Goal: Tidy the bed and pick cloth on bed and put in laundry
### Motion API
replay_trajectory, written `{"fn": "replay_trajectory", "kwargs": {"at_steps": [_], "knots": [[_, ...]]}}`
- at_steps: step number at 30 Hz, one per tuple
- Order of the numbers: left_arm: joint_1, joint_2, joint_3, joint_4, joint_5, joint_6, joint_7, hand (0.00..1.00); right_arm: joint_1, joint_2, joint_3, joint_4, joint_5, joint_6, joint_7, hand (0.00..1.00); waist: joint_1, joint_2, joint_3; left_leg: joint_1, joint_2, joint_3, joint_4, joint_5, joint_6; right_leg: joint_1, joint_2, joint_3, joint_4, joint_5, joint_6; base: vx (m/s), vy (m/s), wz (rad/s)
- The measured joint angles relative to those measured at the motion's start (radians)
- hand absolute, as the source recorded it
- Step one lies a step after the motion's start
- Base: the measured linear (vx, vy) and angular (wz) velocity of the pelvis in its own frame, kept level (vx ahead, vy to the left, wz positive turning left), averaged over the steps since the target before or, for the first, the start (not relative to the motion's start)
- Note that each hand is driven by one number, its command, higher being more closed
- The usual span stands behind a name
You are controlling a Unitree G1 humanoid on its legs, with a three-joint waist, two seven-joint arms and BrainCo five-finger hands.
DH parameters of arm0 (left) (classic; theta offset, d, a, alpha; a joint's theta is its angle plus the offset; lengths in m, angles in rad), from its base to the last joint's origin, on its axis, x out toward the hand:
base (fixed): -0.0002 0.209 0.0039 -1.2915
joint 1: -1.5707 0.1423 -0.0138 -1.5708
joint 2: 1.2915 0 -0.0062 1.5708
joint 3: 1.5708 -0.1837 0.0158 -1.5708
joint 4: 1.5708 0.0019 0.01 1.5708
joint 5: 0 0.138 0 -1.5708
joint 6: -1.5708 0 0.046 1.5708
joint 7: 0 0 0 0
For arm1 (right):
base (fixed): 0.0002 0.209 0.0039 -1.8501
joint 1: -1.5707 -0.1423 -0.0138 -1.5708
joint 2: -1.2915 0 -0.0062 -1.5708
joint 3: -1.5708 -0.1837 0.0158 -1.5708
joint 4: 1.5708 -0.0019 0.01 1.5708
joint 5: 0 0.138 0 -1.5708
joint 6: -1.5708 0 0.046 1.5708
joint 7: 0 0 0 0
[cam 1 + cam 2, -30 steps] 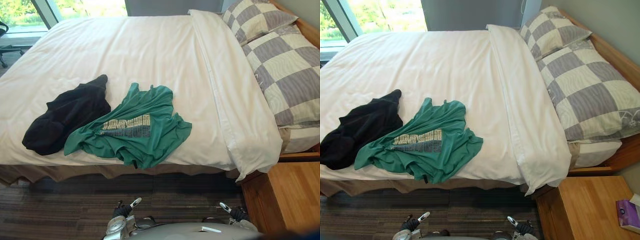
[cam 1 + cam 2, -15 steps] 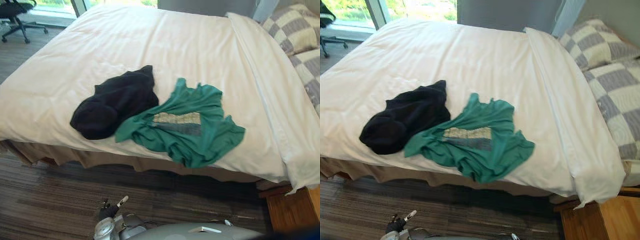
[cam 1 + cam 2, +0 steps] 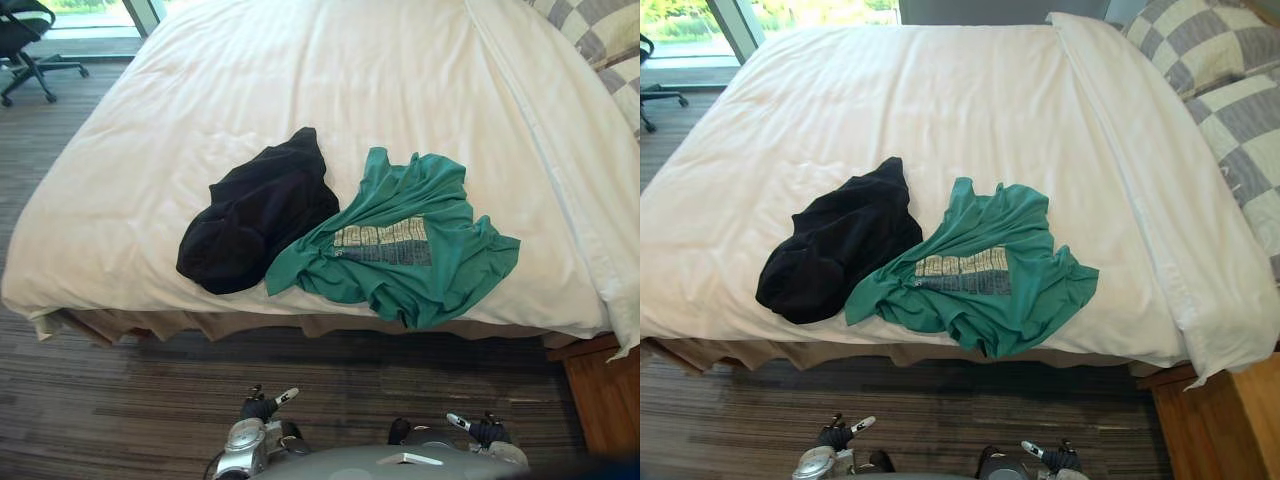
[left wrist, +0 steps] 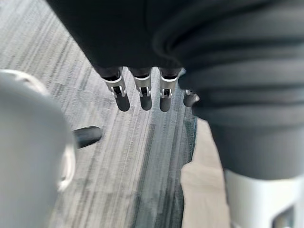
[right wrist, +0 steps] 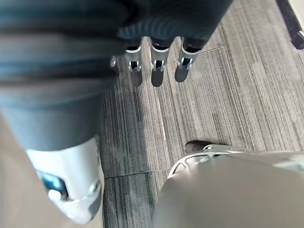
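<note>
Left hand and right hand low over the floor, fingers straight, relaxed, empty. Green T-shirt and black garment crumpled, touching, near the front edge of the white duvet. Judged barely begun: neither garment lifted, laundry transfer entirely outstanding; duvet largely smooth.

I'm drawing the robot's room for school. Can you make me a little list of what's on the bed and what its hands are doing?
Bed: white duvet, checked pillows at the head
Clothes: black garment and green T-shirt, crumpled, side by side and touching, near the bed edge closest to the robot
Hands: left hand and right hand both open, hanging over the floor, holding nothing
Picking up: not yet begun
</note>
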Motion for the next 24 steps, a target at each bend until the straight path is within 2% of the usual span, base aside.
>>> {"fn": "replay_trajectory", "kwargs": {"at_steps": [2, 4, 5, 6, 7, 9, 10, 11, 12, 13, 14, 15, 16, 17, 18, 19, 20, 21, 23, 24], "knots": [[-0.003, 0.005, -0.001, -0.011, -0.003, -0.004, 0.000, 0.00, -0.017, -0.020, 0.010, -0.001, 0.000, 0.000, 0.000, 0.00, 0.003, 0.007, 0.030, -0.057, 0.015, -0.033, 0.139, -0.020, 0.003, -0.011, -0.025, 0.011, 0.035, -0.011, 0.011, -0.12, 0.027, -0.11], [0.002, 0.012, 0.000, -0.011, -0.018, -0.004, 0.000, 0.00, -0.013, -0.022, 0.004, 0.001, 0.000, 0.002, -0.001, 0.00, 0.023, -0.002, 0.035, -0.068, 0.015, -0.033, 0.164, -0.027, 0.006, -0.033, -0.049, 0.031, 0.055, -0.015, 0.015, -0.15, 0.118, -0.21], [0.001, 0.012, 0.003, -0.010, -0.020, -0.006, 0.001, 0.00, -0.009, -0.013, -0.014, 0.001, 0.000, 0.004, -0.002, 0.00, 0.027, -0.008, 0.039, -0.077, 0.013, -0.045, 0.167, -0.054, 0.009, -0.046, -0.060, 0.042, 0.067, -0.026, 0.015, -0.12, 0.132, -0.15], [0.003, 0.012, 0.011, -0.004, -0.020, -0.005, 0.000, 0.00, -0.005, -0.012, -0.022, 0.001, 0.001, 0.005, -0.003, 0.00, 0.020, -0.002, 0.037, -0.075, 0.029, -0.066, 0.169, -0.094, 0.016, -0.054, -0.068, 0.048, 0.086, -0.036, 0.025, -0.10, 0.151, -0.06], [0.005, 0.012, 0.016, -0.001, -0.020, -0.004, 0.000, 0.00, 0.002, -0.012, -0.026, 0.001, 0.001, 0.005, -0.004, 0.00, 0.013, -0.001, 0.036, -0.075, 0.042, -0.074, 0.166, -0.105, 0.014, -0.056, -0.076, 0.048, 0.095, -0.040, 0.032, -0.06, 0.178, 0.14], [0.009, 0.008, 0.039, -0.001, -0.020, -0.004, 0.000, 0.00, 0.034, -0.010, -0.052, 0.000, 0.010, 0.006, -0.007, 0.00, -0.004, -0.009, 0.035, -0.076, 0.081, -0.111, 0.113, -0.109, 0.011, -0.053, -0.139, 0.046, 0.123, -0.053, 0.091, -0.03, 0.279, 0.27], [0.011, 0.007, 0.039, -0.001, -0.020, -0.004, 0.001, 0.00, 0.043, -0.012, -0.054, 0.000, 0.011, 0.006, -0.009, 0.00, -0.005, -0.006, 0.032, -0.076, 0.082, -0.118, 0.094, -0.106, 0.006, -0.055, -0.153, 0.045, 0.123, -0.051, 0.109, -0.02, 0.380, 0.17], [0.017, -0.002, 0.039, -0.001, -0.020, -0.005, 0.001, 0.00, 0.067, -0.017, -0.058, 0.000, 0.025, 0.002, -0.014, 0.00, -0.006, 0.010, 0.023, -0.077, 0.093, -0.138, 0.071, -0.103, 0.002, -0.057, -0.176, 0.049, 0.117, -0.041, 0.150, 0.00, 0.343, 0.04], [0.022, -0.007, 0.040, -0.001, -0.022, -0.008, 0.001, 0.00, 0.069, -0.022, -0.058, 0.001, 0.032, 0.001, -0.014, 0.00, -0.004, 0.020, 0.017, -0.082, 0.098, -0.135, 0.069, -0.078, -0.039, -0.055, -0.186, 0.052, 0.109, -0.033, 0.172, 0.02, 0.423, 0.07], [0.025, -0.003, 0.039, -0.001, -0.023, -0.015, 0.001, 0.00, 0.069, -0.009, -0.057, 0.016, 0.041, 0.004, -0.014, 0.00, -0.003, -0.002, 0.001, -0.092, 0.049, -0.126, 0.086, -0.079, -0.061, -0.032, -0.227, 0.064, 0.056, -0.006, 0.204, 0.11, 0.412, 0.14], [0.034, 0.021, 0.038, -0.001, -0.022, -0.021, 0.002, 0.00, 0.075, 0.030, -0.058, 0.021, 0.042, 0.003, -0.012, 0.00, -0.006, -0.031, -0.028, -0.109, 0.006, -0.113, 0.091, -0.088, -0.052, -0.016, -0.251, 0.073, -0.020, 0.061, 0.190, 0.14, 0.393, 0.14], [0.034, 0.030, 0.037, 0.001, -0.022, -0.023, 0.002, 0.00, 0.079, 0.041, -0.062, 0.021, 0.037, 0.002, -0.011, 0.00, -0.005, -0.057, -0.044, -0.121, -0.009, -0.110, 0.106, -0.101, -0.046, -0.010, -0.263, 0.073, -0.045, 0.104, 0.197, 0.20, 0.443, 0.01], [0.027, 0.038, 0.028, 0.009, -0.023, -0.024, 0.001, 0.00, 0.077, 0.048, -0.058, 0.025, 0.030, 0.003, -0.003, 0.00, 0.005, -0.060, -0.048, -0.139, -0.015, -0.108, 0.136, -0.124, -0.036, -0.014, -0.268, 0.075, -0.072, 0.185, 0.177, 0.16, 0.413, -0.16], [0.026, 0.045, 0.008, 0.012, -0.023, -0.024, 0.000, 0.00, 0.066, 0.041, -0.054, 0.025, 0.022, 0.004, 0.002, 0.00, 0.016, -0.045, -0.048, -0.134, -0.011, -0.092, 0.131, -0.126, -0.028, -0.036, -0.261, 0.061, -0.066, 0.262, 0.105, 0.15, 0.404, -0.24], [0.026, 0.040, -0.005, 0.011, -0.026, -0.024, 0.000, 0.00, 0.066, 0.033, -0.050, 0.026, 0.015, 0.006, 0.003, 0.00, 0.023, -0.032, -0.044, -0.125, -0.005, -0.075, 0.118, -0.119, -0.016, -0.047, -0.255, 0.031, -0.059, 0.301, 0.051, 0.11, 0.308, -0.39], [0.028, 0.041, -0.017, 0.009, -0.036, -0.022, 0.000, 0.00, 0.058, 0.015, -0.023, 0.022, -0.001, 0.010, 0.004, 0.00, 0.027, -0.026, -0.040, -0.102, 0.000, -0.051, 0.091, -0.105, 0.012, -0.067, -0.251, -0.067, -0.019, 0.324, 0.004, 0.08, 0.208, -0.32], [0.031, 0.048, -0.021, 0.009, -0.038, -0.021, 0.001, 0.00, 0.052, 0.010, 0.003, 0.019, -0.002, 0.010, 0.003, 0.00, 0.022, -0.023, -0.039, -0.083, 0.005, -0.050, 0.070, -0.103, 0.021, -0.080, -0.229, -0.124, 0.028, 0.289, 0.015, 0.15, 0.210, -0.31], [0.028, 0.059, -0.034, 0.009, -0.038, -0.018, 0.000, 0.00, 0.044, 0.002, 0.032, 0.019, -0.002, 0.009, 0.004, 0.00, 0.019, -0.018, -0.037, -0.052, 0.014, -0.049, 0.033, -0.101, 0.025, -0.095, -0.162, -0.140, 0.096, 0.196, 0.030, 0.13, 0.103, -0.11], [0.018, 0.068, -0.058, 0.009, -0.037, -0.015, -0.001, 0.00, 0.029, 0.001, 0.055, 0.005, -0.001, 0.006, 0.004, 0.00, 0.011, -0.016, -0.035, -0.025, 0.019, -0.049, -0.002, -0.092, 0.033, -0.111, -0.044, -0.092, 0.118, 0.079, 0.019, 0.09, 0.027, 0.04], [0.009, 0.068, -0.087, 0.011, -0.036, -0.015, -0.001, 0.00, 0.029, 0.002, 0.074, -0.021, 0.000, -0.001, 0.004, 0.00, 0.004, -0.020, -0.033, -0.009, -0.006, -0.053, -0.023, -0.079, 0.032, -0.093, -0.002, -0.070, 0.067, 0.041, 0.012, 0.06, -0.040, 0.10]]}}
